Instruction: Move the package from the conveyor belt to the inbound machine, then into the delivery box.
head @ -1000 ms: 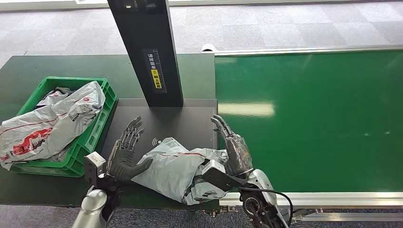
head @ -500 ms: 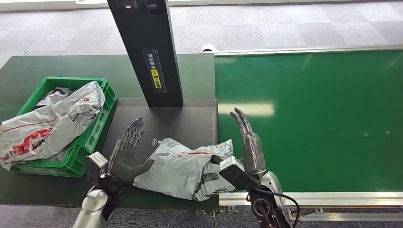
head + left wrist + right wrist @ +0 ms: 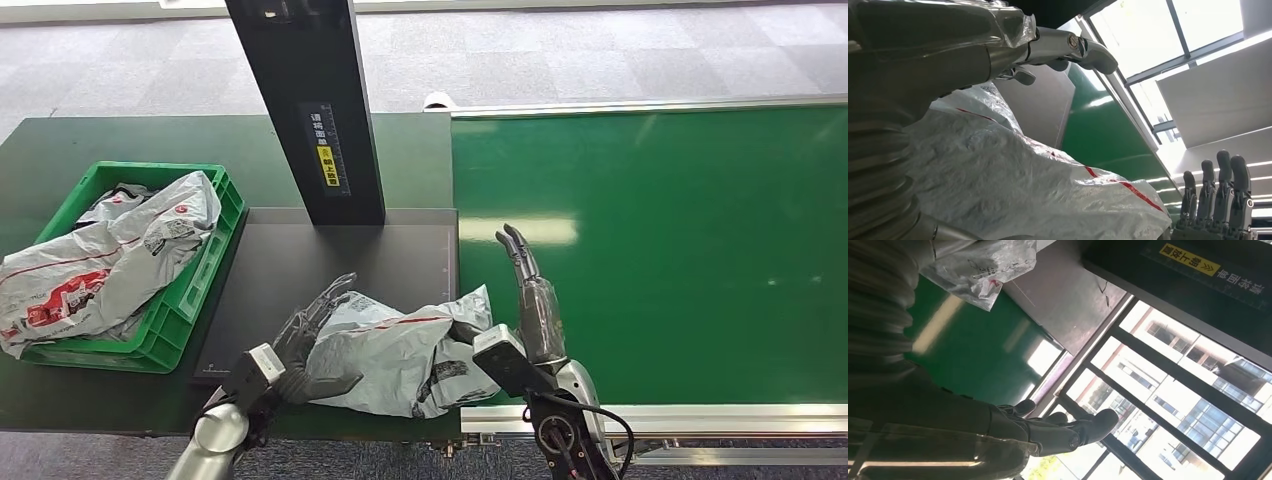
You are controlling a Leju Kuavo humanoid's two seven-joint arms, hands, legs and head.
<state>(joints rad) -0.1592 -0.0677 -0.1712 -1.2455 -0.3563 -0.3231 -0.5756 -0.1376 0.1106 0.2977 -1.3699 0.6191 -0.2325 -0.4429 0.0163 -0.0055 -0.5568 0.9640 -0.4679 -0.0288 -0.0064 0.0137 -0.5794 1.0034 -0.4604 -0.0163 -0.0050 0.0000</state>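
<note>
The grey plastic package [image 3: 400, 350] lies crumpled on the dark plate of the inbound machine [image 3: 370, 255], near its front edge. My left hand [image 3: 305, 345] rests open against the package's left end, fingers spread. In the left wrist view those fingers [image 3: 1068, 47] reach over the package [image 3: 1023, 190]. My right hand [image 3: 530, 300] stands beside the package's right end at the edge of the conveyor belt [image 3: 650, 250], fingers straight and apart, holding nothing. It also shows in the left wrist view as the right hand [image 3: 1218, 200] beyond the package.
The machine's black scanner column [image 3: 310, 100] rises behind the plate. A green delivery box [image 3: 150, 168] on the left table holds several grey packages, one hanging over its front rim. The belt's metal rail [image 3: 650, 415] runs along the front edge.
My left hand has moved right and turned, still open at the package's left end. The right hand rose and moved slightly right, fingers straight. The package shifted slightly right.
</note>
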